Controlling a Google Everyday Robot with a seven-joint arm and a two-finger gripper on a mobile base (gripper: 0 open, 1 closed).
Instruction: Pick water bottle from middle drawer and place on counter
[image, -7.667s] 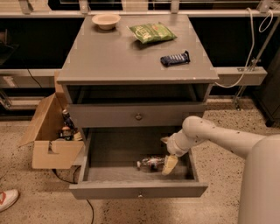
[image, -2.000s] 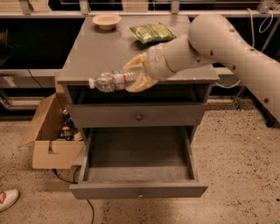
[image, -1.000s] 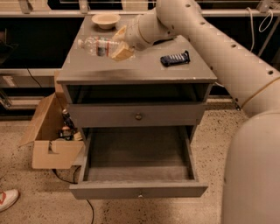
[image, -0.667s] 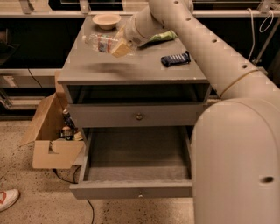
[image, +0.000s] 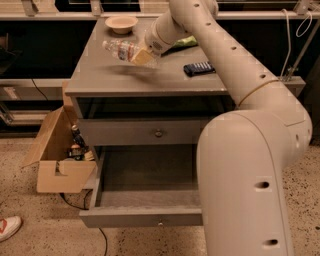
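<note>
My gripper (image: 141, 55) is opening around the water bottle (image: 121, 49), a small clear bottle with a pale label. The bottle is on its side, a little above the left middle of the grey counter (image: 105, 75). The bottle's neck points left, towards the counter's back left. Below, the middle drawer (image: 145, 175) stands pulled open, with nothing on the part of its grey floor that shows. My arm covers the drawer's right part.
On the counter are a small bowl (image: 121, 22) at the back left, a green packet (image: 186, 41) partly behind my arm, and a dark bar (image: 199, 68) at the right. An open cardboard box (image: 55, 155) with dark bottles stands on the floor at left.
The bottle was lifted out of the middle drawer and carried up over the counter. In the last second it moved slightly right and lower, towards the counter top.
</note>
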